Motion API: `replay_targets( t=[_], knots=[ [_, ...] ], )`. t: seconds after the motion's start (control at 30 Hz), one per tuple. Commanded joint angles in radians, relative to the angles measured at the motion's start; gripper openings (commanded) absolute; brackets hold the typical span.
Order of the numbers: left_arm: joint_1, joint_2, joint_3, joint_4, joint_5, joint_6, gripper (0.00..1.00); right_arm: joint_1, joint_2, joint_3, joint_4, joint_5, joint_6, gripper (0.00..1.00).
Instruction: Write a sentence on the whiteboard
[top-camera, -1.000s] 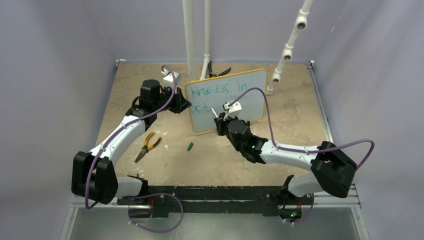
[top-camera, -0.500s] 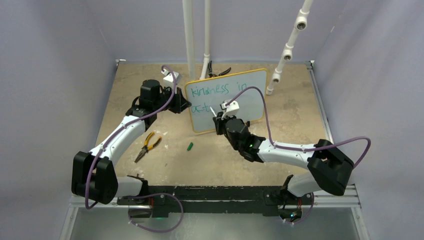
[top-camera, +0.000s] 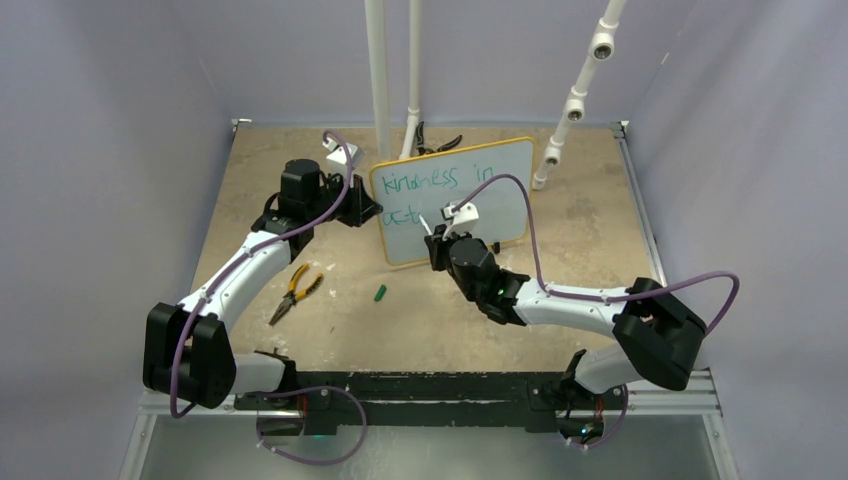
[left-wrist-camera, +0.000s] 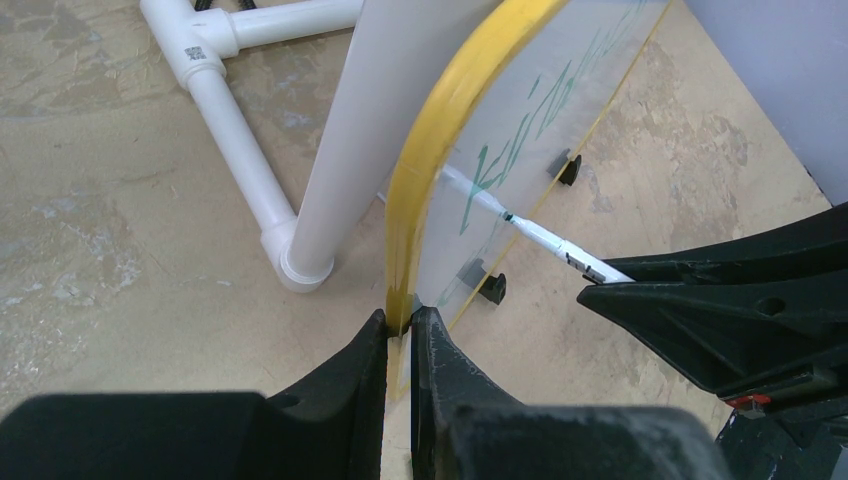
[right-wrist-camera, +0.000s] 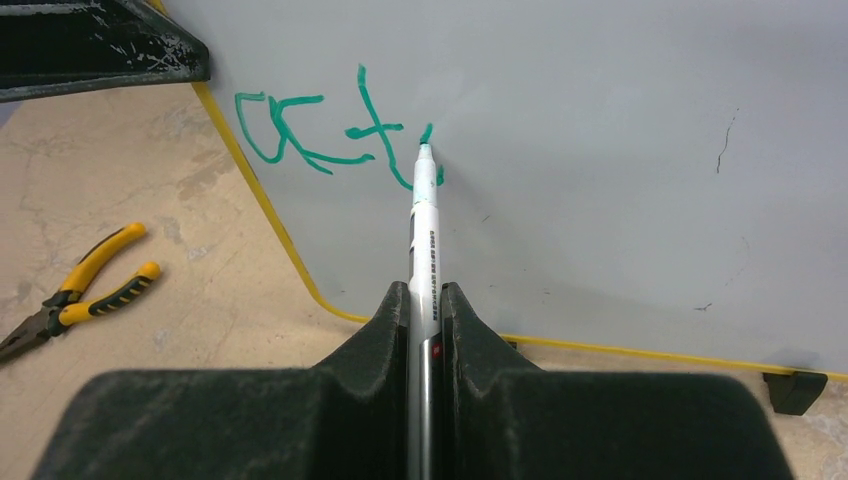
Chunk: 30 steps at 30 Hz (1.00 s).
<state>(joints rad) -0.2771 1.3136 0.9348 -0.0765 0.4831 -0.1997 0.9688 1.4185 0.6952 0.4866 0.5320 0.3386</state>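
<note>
Right gripper (right-wrist-camera: 425, 292) is pinching the marker pen (right-wrist-camera: 424, 215), tip touching the whiteboard (right-wrist-camera: 620, 150) mid-frame beside the sentence (right-wrist-camera: 370, 130); left gripper (left-wrist-camera: 400, 322) is clamping its yellow edge on the tan table (top-camera: 600, 240)

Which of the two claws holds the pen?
The right gripper, shut on the pen, its tip at the whiteboard. The left gripper only pinches the whiteboard's yellow edge.
</note>
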Motion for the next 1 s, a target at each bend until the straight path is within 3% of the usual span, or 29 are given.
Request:
replay_targets(
  t=[0.0, 0.63, 0.97],
  knots=[
    [0.006, -0.007, 0.01, 0.024, -0.047, -0.01, 0.0, -0.007, 0.004, -0.021, -0.011, 0.028, 0.039, 0.0],
    [0.006, -0.008, 0.01, 0.023, -0.05, -0.008, 0.0, 0.003, -0.09, -0.055, 0.071, -0.046, -0.034, 0.0],
    [0.006, -0.008, 0.01, 0.021, -0.049, -0.008, 0.0, 0.004, -0.081, -0.003, 0.055, -0.002, -0.038, 0.0]
  ],
)
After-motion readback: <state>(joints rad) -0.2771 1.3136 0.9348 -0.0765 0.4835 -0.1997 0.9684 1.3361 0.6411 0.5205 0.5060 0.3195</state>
